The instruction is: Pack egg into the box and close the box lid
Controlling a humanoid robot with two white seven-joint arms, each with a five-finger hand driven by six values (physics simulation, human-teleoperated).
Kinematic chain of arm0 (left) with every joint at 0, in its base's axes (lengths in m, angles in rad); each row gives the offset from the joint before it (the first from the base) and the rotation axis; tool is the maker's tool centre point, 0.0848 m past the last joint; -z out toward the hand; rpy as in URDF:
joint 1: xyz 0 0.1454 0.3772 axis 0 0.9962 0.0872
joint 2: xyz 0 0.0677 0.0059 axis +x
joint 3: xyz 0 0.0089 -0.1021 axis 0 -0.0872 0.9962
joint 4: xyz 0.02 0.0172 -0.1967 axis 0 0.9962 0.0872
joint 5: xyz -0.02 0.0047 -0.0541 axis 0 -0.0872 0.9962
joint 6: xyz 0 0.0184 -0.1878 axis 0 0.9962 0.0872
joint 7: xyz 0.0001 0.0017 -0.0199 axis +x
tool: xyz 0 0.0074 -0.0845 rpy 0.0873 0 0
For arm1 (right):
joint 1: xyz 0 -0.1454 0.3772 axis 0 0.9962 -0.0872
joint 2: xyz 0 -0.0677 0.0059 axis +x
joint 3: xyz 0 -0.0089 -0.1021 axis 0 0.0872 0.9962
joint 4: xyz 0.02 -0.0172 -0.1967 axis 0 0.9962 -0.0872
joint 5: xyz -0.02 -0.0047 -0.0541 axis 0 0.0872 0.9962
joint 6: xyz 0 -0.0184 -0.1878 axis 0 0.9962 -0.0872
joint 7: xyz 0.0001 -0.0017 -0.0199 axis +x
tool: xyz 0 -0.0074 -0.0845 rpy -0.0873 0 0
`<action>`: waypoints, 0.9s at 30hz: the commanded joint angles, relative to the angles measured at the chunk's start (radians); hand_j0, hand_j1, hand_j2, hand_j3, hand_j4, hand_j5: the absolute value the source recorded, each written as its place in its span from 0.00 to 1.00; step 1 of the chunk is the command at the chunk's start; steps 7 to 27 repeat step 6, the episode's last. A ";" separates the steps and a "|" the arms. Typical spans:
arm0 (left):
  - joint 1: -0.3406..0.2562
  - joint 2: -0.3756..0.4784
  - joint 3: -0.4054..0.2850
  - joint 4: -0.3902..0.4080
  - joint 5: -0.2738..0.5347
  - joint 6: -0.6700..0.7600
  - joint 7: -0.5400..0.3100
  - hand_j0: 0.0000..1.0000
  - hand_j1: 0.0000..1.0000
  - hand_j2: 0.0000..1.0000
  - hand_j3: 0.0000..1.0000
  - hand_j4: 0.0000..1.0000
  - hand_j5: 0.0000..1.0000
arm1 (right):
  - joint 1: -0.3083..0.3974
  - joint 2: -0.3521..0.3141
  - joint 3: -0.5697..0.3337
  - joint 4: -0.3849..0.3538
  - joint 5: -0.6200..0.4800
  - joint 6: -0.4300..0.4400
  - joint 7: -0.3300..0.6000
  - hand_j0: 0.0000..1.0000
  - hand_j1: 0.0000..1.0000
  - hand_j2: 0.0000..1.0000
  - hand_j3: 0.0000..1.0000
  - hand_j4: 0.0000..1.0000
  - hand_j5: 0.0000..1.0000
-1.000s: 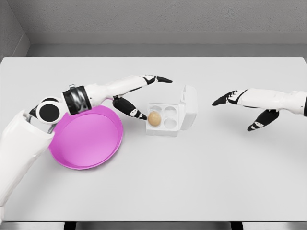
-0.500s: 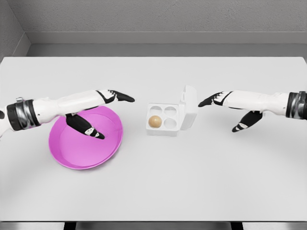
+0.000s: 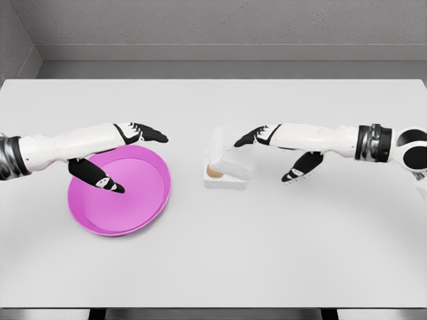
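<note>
A small white egg box [image 3: 227, 177] sits at the table's middle with its lid [image 3: 228, 158] tipped over the tray, still raised on the left side. A brown egg [image 3: 213, 172] shows in the gap at the box's front left. My right hand [image 3: 261, 138] reaches in from the right, fingers extended, fingertips resting on the lid's top. My left hand [image 3: 127, 143] hovers over the pink plate [image 3: 127, 193], fingers spread and holding nothing.
The pink plate lies left of the box, a short gap between them. The white table [image 3: 267, 253] runs to a grey wall at the back; its front edge is at the picture's bottom.
My right hand has moved left and pushed the lid from upright down over the tray. My left hand has drawn back left from the box to above the plate.
</note>
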 commanded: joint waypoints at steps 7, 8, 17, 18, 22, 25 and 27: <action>-0.002 0.002 0.000 0.001 0.005 0.003 0.000 1.00 1.00 1.00 1.00 1.00 1.00 | -0.026 -0.101 -0.092 0.045 -0.007 0.002 0.000 1.00 1.00 1.00 1.00 1.00 1.00; -0.002 0.002 0.000 0.001 0.005 0.003 0.000 1.00 1.00 1.00 1.00 1.00 1.00 | -0.026 -0.101 -0.092 0.045 -0.007 0.002 0.000 1.00 1.00 1.00 1.00 1.00 1.00; -0.002 0.002 0.000 0.001 0.005 0.003 0.000 1.00 1.00 1.00 1.00 1.00 1.00 | -0.026 -0.101 -0.092 0.045 -0.007 0.002 0.000 1.00 1.00 1.00 1.00 1.00 1.00; -0.002 0.002 0.000 0.001 0.005 0.003 0.000 1.00 1.00 1.00 1.00 1.00 1.00 | -0.026 -0.101 -0.092 0.045 -0.007 0.002 0.000 1.00 1.00 1.00 1.00 1.00 1.00; -0.002 0.002 0.000 0.001 0.005 0.003 0.000 1.00 1.00 1.00 1.00 1.00 1.00 | -0.026 -0.101 -0.092 0.045 -0.007 0.002 0.000 1.00 1.00 1.00 1.00 1.00 1.00; -0.002 0.002 0.000 0.001 0.005 0.003 0.000 1.00 1.00 1.00 1.00 1.00 1.00 | -0.026 -0.101 -0.092 0.045 -0.007 0.002 0.000 1.00 1.00 1.00 1.00 1.00 1.00; -0.002 0.002 0.000 0.001 0.005 0.003 0.000 1.00 1.00 1.00 1.00 1.00 1.00 | -0.026 -0.101 -0.092 0.045 -0.007 0.002 0.000 1.00 1.00 1.00 1.00 1.00 1.00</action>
